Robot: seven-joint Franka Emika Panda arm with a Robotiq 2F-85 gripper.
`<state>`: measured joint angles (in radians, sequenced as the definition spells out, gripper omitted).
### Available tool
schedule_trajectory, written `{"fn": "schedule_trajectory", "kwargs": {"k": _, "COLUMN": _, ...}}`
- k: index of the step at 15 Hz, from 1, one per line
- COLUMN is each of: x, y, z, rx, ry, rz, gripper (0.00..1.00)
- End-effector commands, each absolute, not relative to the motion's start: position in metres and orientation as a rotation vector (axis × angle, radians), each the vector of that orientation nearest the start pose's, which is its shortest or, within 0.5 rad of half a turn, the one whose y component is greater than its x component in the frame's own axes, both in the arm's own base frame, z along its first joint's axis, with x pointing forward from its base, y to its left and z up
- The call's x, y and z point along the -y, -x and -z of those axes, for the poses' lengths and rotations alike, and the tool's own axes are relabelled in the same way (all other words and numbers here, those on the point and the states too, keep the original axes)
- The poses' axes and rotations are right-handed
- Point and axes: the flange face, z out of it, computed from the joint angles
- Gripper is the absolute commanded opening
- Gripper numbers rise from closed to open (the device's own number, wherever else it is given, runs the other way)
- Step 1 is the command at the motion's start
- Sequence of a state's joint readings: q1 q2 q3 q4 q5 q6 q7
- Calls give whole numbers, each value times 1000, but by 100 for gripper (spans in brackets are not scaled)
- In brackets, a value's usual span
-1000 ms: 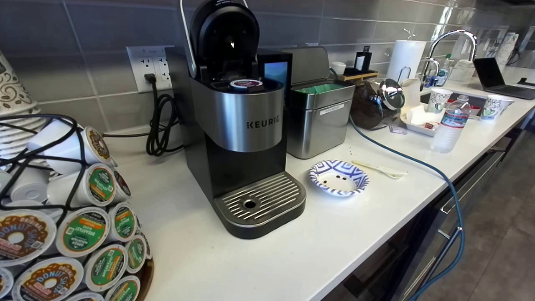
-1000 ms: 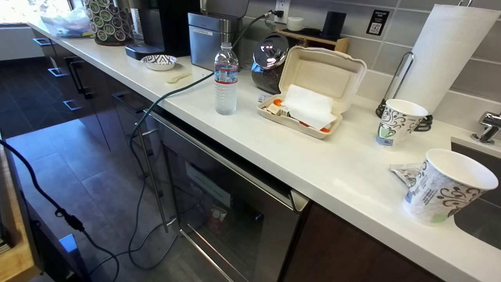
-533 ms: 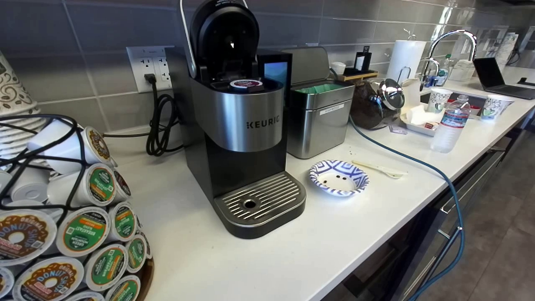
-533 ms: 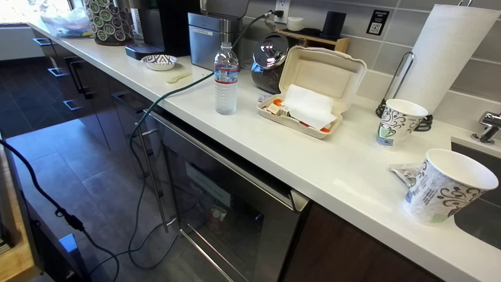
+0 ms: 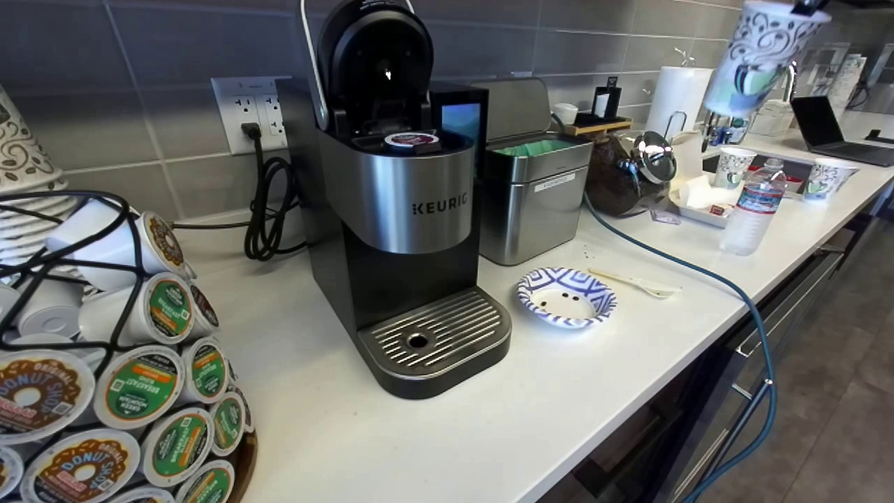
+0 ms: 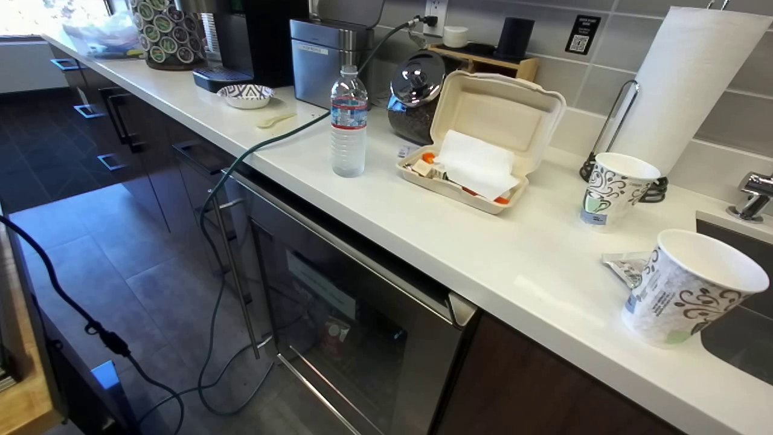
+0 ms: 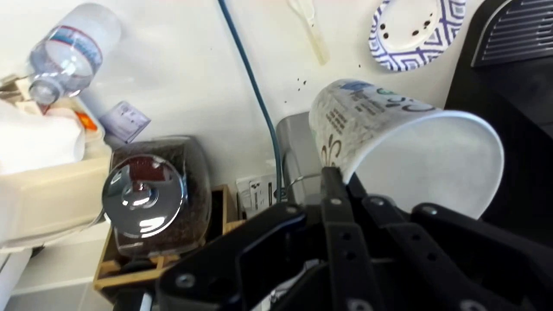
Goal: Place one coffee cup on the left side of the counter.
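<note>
Operator: Report the cup point(image 7: 406, 147) and claw point(image 7: 344, 181).

Technician: Your claw pinches the cup at its rim, the side caught between two fingers point(image 7: 339, 207). The cup is aloft, apart from the tabletop point(image 5: 328, 433). In an exterior view it hangs tilted, mouth above base.

Operator: Why the rim?

Technician: The thin side suits a narrow pinch and probably leaves the base free to land first. The cost is stability: the load sits off to one side, so the cup may pivot or its side may crease. Apply no more force than you need.

Operator: Where does it go?

Technician: You appear to be in the carrying step; placement is not yet done. The stretch of tabletop by the machine point(image 5: 405, 202) and pods point(image 5: 167, 307), leftmost in both exterior views, is your likely target. The machine stands near an outlet point(image 5: 249, 115), presumably to draw power.

Operator: Cautions?

Technician: Keep your path above the bowl point(image 5: 566, 300), the utensil point(image 5: 639, 283) near it, and the cable point(image 7: 250, 71), which crosses the tabletop and drops over the front edge. Before release, turn the cup upright and let its base touch down, so that it stands unaided.
</note>
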<state>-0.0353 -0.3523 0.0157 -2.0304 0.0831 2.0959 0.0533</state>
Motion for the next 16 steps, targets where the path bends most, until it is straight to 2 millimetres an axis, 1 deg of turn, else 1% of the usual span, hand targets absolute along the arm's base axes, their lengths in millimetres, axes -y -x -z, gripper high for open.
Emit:
{"fn": "schedule_trajectory", "kwargs": {"k": 1, "x": -1, "y": -473, "z": -555, "rx": -200, "ry": 2962, "rz": 564, "gripper": 1}}
{"fn": "schedule_trajectory", "kwargs": {"k": 3, "x": 4, "y": -479, "z": -518, "rx": -276, "ry": 2994, "rz": 569, "gripper": 1}}
{"fn": "schedule_trajectory", "kwargs": {"k": 4, "x": 6, "y": -486, "z": -503, "rx": -306, "ry": 2977, "rz": 553, "gripper": 1}}
{"fn": "schedule_trajectory", "kwargs": {"k": 5, "x": 6, "y": -491, "z": -491, "rx": -323, "ry": 2986, "rz": 550, "gripper": 1}}
{"fn": "schedule_trajectory", "kwargs": {"k": 7, "x": 12, "y": -508, "z": -469, "rx": -371, "ry": 2996, "rz": 530, "gripper": 1}}
{"fn": "schedule_trajectory", "kwargs": {"k": 8, "x": 14, "y": -511, "z": -474, "rx": -376, "ry": 2981, "rz": 539, "gripper": 1}}
{"fn": "schedule_trajectory", "kwargs": {"k": 9, "x": 10, "y": -500, "z": -478, "rx": -326, "ry": 2990, "rz": 533, "gripper": 4}}
{"fn": "schedule_trajectory", "kwargs": {"k": 11, "x": 13, "y": -508, "z": -471, "rx": -342, "ry": 2991, "rz": 524, "gripper": 4}}
{"fn": "schedule_trajectory", "kwargs": {"k": 12, "x": 14, "y": -509, "z": -471, "rx": -345, "ry": 2990, "rz": 524, "gripper": 1}}
{"fn": "schedule_trajectory", "kwargs": {"k": 16, "x": 20, "y": -548, "z": -448, "rx": -413, "ry": 2951, "rz": 558, "gripper": 1}}
